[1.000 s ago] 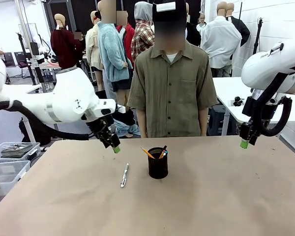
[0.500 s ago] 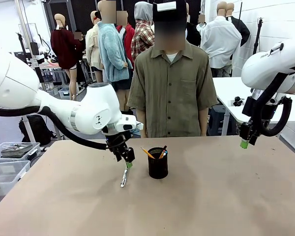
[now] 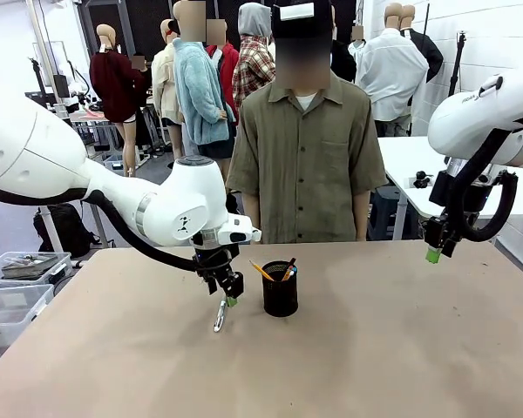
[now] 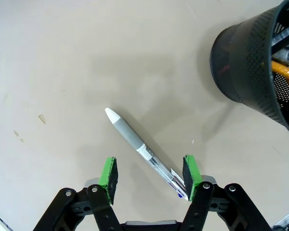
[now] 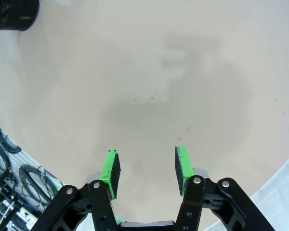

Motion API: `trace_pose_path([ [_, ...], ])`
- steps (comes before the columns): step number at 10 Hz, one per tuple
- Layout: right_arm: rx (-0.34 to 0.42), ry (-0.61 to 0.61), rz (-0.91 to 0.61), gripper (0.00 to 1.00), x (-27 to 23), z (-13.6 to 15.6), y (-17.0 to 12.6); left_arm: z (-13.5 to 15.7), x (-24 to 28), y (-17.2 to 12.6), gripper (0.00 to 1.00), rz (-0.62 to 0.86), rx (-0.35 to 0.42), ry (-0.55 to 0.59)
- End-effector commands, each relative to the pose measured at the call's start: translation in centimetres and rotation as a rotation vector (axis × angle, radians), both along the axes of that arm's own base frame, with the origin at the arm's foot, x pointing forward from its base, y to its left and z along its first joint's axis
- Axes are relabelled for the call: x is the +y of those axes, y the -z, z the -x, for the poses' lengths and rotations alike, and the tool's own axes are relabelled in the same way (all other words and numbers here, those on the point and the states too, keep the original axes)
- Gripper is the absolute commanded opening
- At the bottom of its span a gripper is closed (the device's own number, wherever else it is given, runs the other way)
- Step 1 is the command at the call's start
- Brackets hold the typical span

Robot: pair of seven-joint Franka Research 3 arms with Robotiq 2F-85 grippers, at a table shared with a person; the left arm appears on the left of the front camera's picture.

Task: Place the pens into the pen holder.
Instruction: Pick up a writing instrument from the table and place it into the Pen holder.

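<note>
– Several pens are seen standing in the pen holder (image 3: 280,296), among them the orange-yellow pencil (image 3: 261,271) and the dark pen (image 3: 288,268). Where is the loose one found?
– The silver-white pen (image 4: 140,147) is laid flat on the table (image 3: 375,366), just beside the holder, on the robot's left of it.
– And the left claw (image 4: 149,177)?
– It is held low over that pen with its jaws apart. The pen's rear end is seen close by one green pad, but nothing is gripped.
– The right claw (image 5: 147,171)?
– It is held raised over bare table, well apart from the holder, with its jaws parted and nothing held.
</note>
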State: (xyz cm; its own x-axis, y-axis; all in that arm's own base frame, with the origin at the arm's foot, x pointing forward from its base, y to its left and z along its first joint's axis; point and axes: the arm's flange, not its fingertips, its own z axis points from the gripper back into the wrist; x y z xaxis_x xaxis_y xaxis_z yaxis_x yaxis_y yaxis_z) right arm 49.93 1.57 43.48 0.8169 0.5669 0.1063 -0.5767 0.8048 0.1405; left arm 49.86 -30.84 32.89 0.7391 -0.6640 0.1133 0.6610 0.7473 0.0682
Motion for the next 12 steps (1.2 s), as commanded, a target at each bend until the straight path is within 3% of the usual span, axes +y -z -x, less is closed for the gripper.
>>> trace_pose_path([
  [1,-0.004,-0.007,0.003,0.59,-0.1,0.2,0.1,-0.4,0.0,0.6,0.71,-0.003,0.024,-0.021],
  [6,-0.004,-0.007,0.003,0.59,-0.1,0.2,0.1,-0.4,0.6,1.5,0.71,0.026,0.043,-0.011],
  [7,-0.004,-0.007,0.003,0.59,-0.1,0.2,0.1,-0.4,0.9,1.5,0.57,0.02,0.043,-0.003],
  [10,-0.004,-0.007,0.003,0.59,-0.1,0.2,0.1,-0.4,1.1,1.3,0.0,0.02,0.064,0.017],
  [12,-0.004,-0.007,0.003,0.59,-0.1,0.2,0.1,-0.5,1.1,1.4,0.0,0.009,0.074,0.018],
])
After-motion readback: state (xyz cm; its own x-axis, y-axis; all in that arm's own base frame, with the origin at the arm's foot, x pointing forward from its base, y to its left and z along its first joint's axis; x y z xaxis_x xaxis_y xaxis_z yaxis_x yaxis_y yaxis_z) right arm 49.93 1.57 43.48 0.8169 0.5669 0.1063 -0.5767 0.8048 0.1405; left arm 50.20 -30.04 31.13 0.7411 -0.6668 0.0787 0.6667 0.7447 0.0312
